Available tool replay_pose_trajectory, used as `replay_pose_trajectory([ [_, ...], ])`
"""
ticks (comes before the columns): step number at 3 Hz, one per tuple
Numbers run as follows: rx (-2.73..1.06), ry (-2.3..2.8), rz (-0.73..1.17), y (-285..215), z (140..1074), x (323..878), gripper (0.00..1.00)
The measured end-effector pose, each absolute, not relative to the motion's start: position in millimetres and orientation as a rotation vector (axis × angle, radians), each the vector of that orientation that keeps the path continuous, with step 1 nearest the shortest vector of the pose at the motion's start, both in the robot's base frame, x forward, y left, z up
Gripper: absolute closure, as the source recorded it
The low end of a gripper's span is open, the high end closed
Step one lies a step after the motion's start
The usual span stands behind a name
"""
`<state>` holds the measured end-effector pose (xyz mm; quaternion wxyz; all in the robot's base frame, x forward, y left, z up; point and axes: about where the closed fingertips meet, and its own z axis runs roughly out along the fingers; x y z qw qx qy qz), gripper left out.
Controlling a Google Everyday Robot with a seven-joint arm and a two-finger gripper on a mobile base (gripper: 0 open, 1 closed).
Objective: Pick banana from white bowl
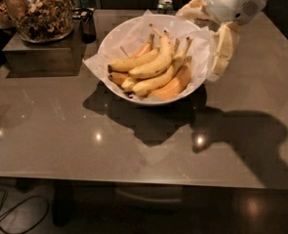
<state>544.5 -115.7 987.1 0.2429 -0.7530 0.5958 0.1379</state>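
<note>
The white bowl, lined with crumpled white paper, stands at the middle back of the table. The plump yellow banana lies on top of the pile in it, its stem pointing to the back. A slimmer, longer banana lies just in front of it, and pale orange-peach fruits sit at the bowl's front right. My gripper hangs at the bowl's right rim, above and to the right of the bananas. It is open and empty, one finger pointing down outside the rim, the other over the back rim.
A glass jar of mixed snacks stands on a metal box at the back left. A green can stands behind the bowl. The table's front edge runs across the bottom, with cables on the floor at lower left.
</note>
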Motion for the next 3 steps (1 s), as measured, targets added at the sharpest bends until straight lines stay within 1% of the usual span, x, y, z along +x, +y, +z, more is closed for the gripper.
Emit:
replay_pose_trajectory([
  [1, -2.031, 1.619, 0.355, -112, 989, 553, 0.00],
  [2, -2.034, 1.600, 0.382, -103, 983, 562, 0.00],
  [3, -2.073, 1.524, 0.456, -82, 972, 578, 0.00],
])
